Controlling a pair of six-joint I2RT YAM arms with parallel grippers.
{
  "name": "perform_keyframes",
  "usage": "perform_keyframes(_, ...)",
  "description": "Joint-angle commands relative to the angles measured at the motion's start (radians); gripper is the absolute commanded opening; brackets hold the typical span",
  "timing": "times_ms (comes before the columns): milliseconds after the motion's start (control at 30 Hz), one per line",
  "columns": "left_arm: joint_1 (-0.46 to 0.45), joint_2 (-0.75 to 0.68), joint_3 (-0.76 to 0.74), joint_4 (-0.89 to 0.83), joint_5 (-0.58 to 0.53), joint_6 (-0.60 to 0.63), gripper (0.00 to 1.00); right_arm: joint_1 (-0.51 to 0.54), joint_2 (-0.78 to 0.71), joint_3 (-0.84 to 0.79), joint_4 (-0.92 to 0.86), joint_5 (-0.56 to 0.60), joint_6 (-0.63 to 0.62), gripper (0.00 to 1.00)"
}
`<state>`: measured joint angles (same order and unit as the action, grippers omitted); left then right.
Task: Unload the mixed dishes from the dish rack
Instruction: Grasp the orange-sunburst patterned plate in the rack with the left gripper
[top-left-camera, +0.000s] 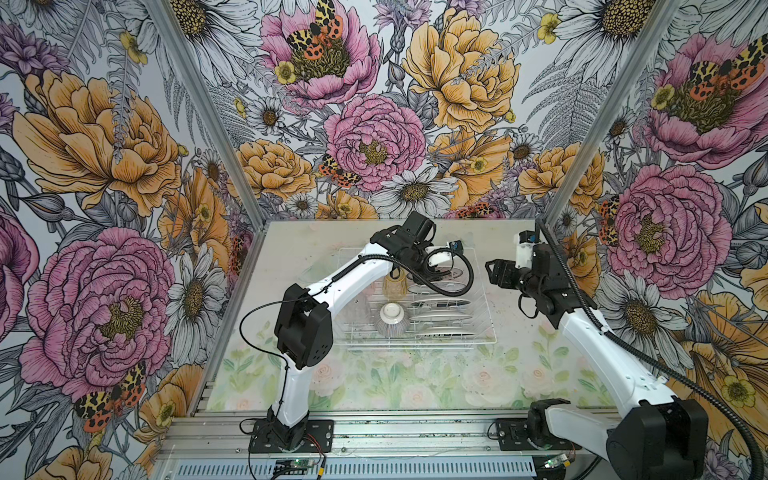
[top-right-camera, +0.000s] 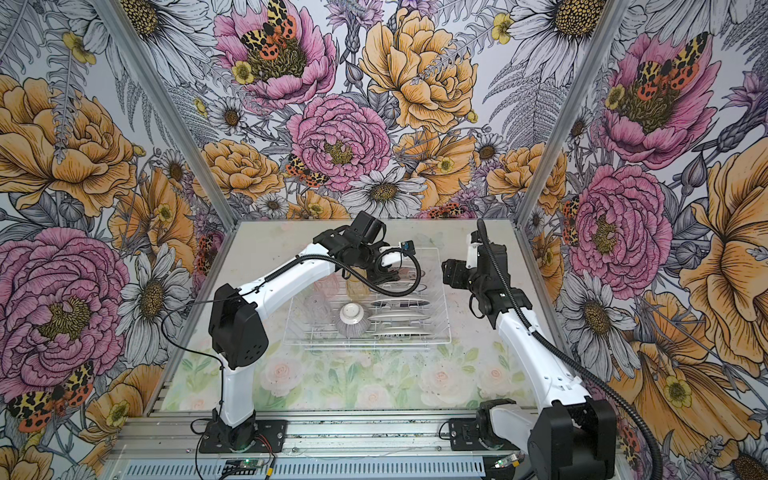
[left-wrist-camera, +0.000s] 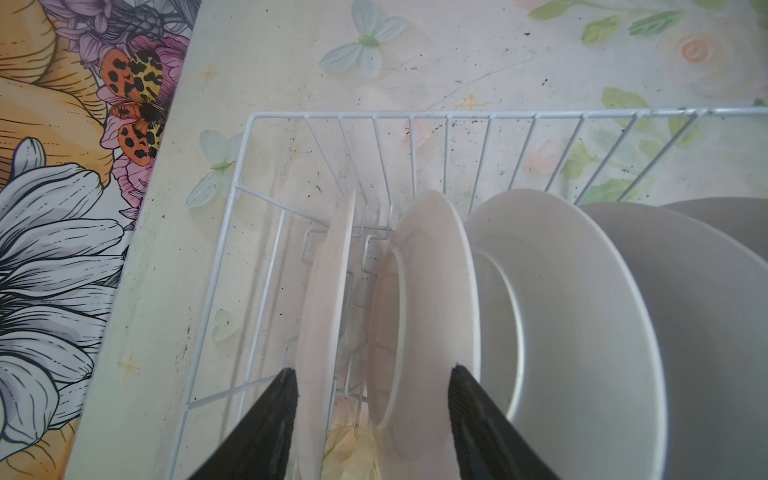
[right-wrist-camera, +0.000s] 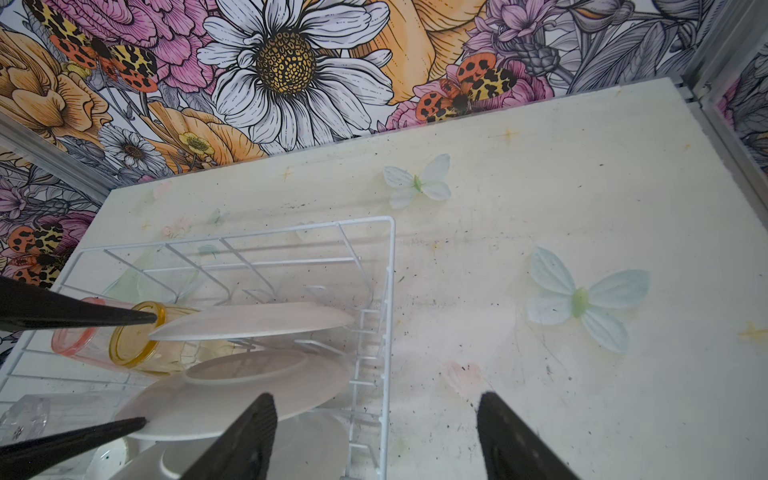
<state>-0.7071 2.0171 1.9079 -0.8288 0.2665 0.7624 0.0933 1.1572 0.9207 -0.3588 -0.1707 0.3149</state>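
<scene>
The white wire dish rack (top-left-camera: 419, 344) (top-right-camera: 365, 343) holds several white plates (top-left-camera: 442, 303) (left-wrist-camera: 561, 291) standing on edge. An upturned ribbed grey bowl (top-left-camera: 390, 320) sits beside them. Amber (right-wrist-camera: 133, 345), pink (right-wrist-camera: 72, 343) and clear (right-wrist-camera: 25, 411) tumblers lie to the left of the plates. My left gripper (left-wrist-camera: 372, 370) (top-left-camera: 440, 274) is open, lowered over the back of the plate row. Its fingers (right-wrist-camera: 83, 318) straddle the two rearmost plates (left-wrist-camera: 324, 299). My right gripper (right-wrist-camera: 376, 399) (top-left-camera: 492, 272) hangs open above the rack's right rim (right-wrist-camera: 390, 316), holding nothing.
The rack sits mid-table on a pale floral tabletop (top-left-camera: 374, 386). Bare table lies to the rack's right (right-wrist-camera: 540, 249) and in front of it. Floral walls close in the back and both sides. The left arm's cable (top-left-camera: 453, 291) loops over the plates.
</scene>
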Motion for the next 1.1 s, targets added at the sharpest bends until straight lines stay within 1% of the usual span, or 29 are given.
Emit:
perform_keyframes(0,-0.004,0.016,0.046,-0.03,-0.006,0.032,0.59,0.007,-0.032,0.031,0.001,-0.007,0.003,0.78)
perform_keyframes(200,-0.004,0.066,0.079,-0.04,-0.044,0.045,0.58,0.005,-0.04,0.021,0.002,-0.006,0.003,0.78)
perform_keyframes(300,-0.003,0.097,0.109,-0.064,-0.059,0.054,0.56,0.006,-0.041,0.019,0.002,-0.006,-0.002,0.78)
perform_keyframes(433,0.0,0.135,0.151,-0.079,-0.089,0.052,0.5,0.006,-0.042,0.017,0.002,-0.001,-0.005,0.78)
perform_keyframes(567,0.009,0.16,0.187,-0.077,-0.093,0.031,0.41,0.006,-0.042,0.015,0.003,-0.003,-0.006,0.78)
perform_keyframes(700,0.011,0.175,0.204,-0.077,-0.103,0.029,0.39,0.006,-0.042,0.014,0.003,0.0,-0.011,0.79)
perform_keyframes(1067,-0.004,0.199,0.225,-0.075,-0.227,0.049,0.29,0.006,-0.031,0.017,0.002,0.005,-0.023,0.79)
